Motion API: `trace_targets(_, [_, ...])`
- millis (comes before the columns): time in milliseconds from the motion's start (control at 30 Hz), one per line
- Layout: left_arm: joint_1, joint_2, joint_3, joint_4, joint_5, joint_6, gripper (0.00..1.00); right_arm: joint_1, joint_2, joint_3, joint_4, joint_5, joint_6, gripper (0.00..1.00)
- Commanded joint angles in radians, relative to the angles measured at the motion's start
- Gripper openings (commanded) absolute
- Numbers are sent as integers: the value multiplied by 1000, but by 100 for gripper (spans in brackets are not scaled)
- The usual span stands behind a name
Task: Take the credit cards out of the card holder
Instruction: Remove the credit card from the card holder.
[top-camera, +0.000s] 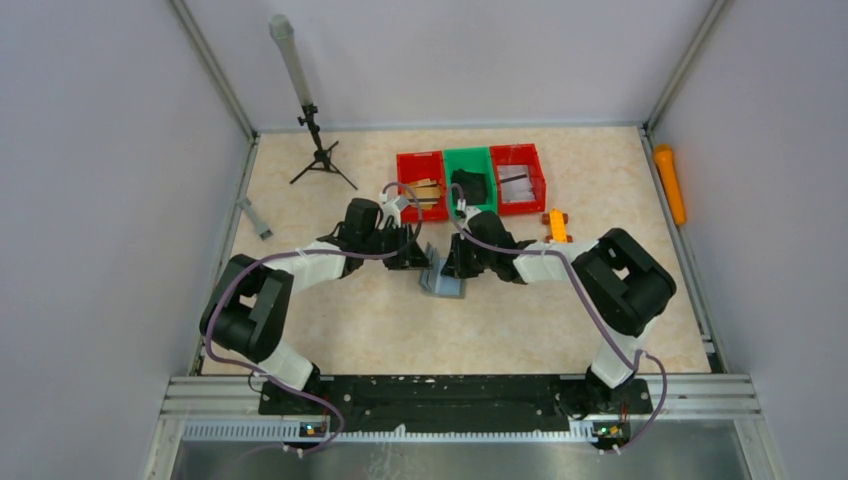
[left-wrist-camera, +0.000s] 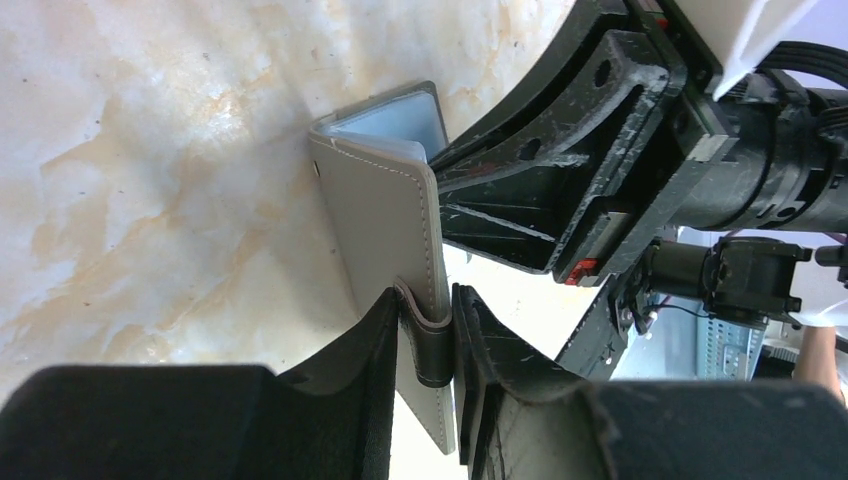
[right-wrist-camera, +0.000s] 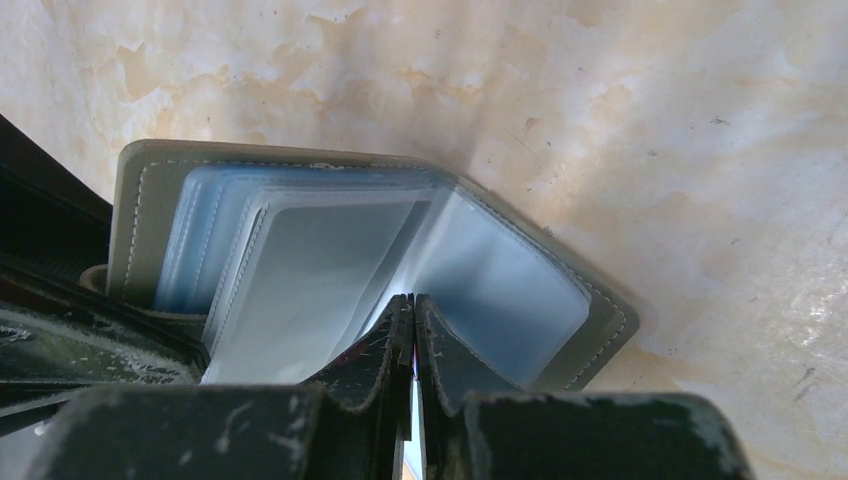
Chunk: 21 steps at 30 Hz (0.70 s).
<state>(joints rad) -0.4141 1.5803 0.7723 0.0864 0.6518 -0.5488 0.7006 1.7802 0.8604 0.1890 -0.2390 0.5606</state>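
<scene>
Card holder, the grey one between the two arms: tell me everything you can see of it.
The grey, leather-look folding card holder with pale stitching lies open on the marbled beige table. Inside are stacked clear bluish plastic sleeves; no card shows plainly. The left claw clamps one cover at its small strap tab, holding that cover raised. The shut right claw pokes in among the sleeves.

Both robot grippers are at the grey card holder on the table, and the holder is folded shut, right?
Not quite. The left gripper and right gripper are at the grey stitched folding card holder on the marbled beige table, but it is open, not folded shut. The right wrist view shows its shiny bluish pockets fanned apart.
</scene>
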Motion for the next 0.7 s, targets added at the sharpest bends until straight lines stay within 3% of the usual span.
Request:
trace_targets(0, [-3, 10, 9, 77, 76, -14, 28, 14, 25, 32, 10, -15, 0, 5])
trace_targets(333, [-5, 14, 5, 105, 101, -28, 27, 14, 29, 34, 12, -20, 5, 4])
trace_targets(500, [-7, 6, 20, 30, 15, 10, 25, 14, 21, 36, -2, -5, 1, 4])
trace_targets(667, [-16, -3, 24, 12, -8, 21, 45, 14, 16, 29, 15, -21, -1, 4])
